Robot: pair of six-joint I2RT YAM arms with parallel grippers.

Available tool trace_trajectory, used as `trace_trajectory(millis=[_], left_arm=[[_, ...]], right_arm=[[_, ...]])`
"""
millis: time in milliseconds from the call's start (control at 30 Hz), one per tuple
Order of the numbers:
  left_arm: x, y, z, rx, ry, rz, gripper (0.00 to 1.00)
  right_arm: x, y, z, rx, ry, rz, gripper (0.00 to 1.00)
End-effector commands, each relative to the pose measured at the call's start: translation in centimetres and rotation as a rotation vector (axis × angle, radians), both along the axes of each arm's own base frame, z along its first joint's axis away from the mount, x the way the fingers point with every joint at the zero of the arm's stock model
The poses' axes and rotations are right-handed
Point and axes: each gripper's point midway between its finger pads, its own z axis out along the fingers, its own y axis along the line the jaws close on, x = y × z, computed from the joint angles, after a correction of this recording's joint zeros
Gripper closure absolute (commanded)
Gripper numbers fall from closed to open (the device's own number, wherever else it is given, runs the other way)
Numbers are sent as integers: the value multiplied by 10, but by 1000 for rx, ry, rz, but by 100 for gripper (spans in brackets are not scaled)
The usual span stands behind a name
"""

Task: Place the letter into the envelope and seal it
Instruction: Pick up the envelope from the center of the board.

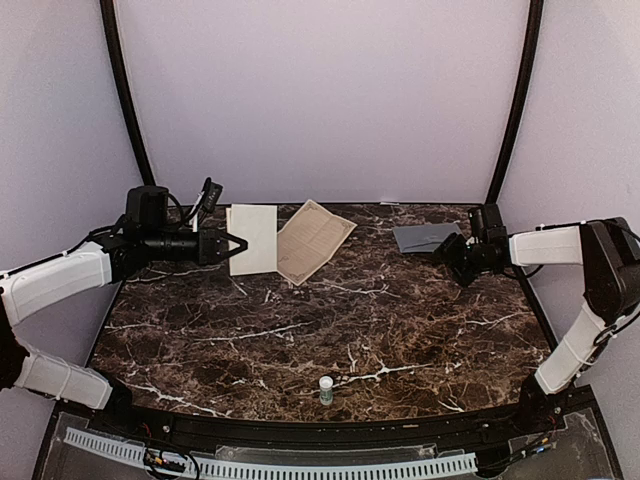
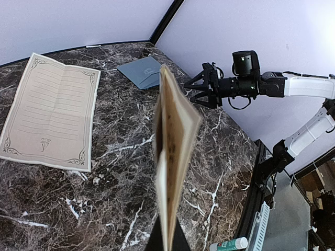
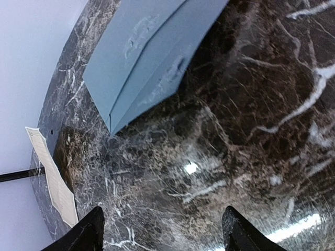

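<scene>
Cream letter (image 1: 253, 238): our left pincer (image 1: 240, 243) is pinching it up off the tabletop (image 1: 350, 330); our right pincer (image 3: 162, 232) is hovering open by the far grey envelope (image 3: 152, 52), we think to steady it.

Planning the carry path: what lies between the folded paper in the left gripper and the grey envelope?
A tan lined sheet lies flat between the folded paper and the envelope, then bare marble tabletop, as the top view shows.
</scene>
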Motion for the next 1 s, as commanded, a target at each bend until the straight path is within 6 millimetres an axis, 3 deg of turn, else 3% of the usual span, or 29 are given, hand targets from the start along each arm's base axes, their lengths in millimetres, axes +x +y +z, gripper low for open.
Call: trace_trajectory(millis=[0,200,400,733,967], left_arm=[[-5,0,13,-27,-46,-21,100],[-8,-5,11,-48,-20,-52,100],[-7,-4,10,-43,-25,-48,100],[-4,-3,7,-33,-21,-37,100],[-4,-4,6,-31,-17,-38,100]], right_arm=[[42,-2,24,15,-126,-6,27],[64,-15,2,31,-106,-35,32],[85,-16,-2,45,-115,-33,36],[101,-17,-22,53,-87,-40,40],[107,-18,-31,77,-86,-62,51]])
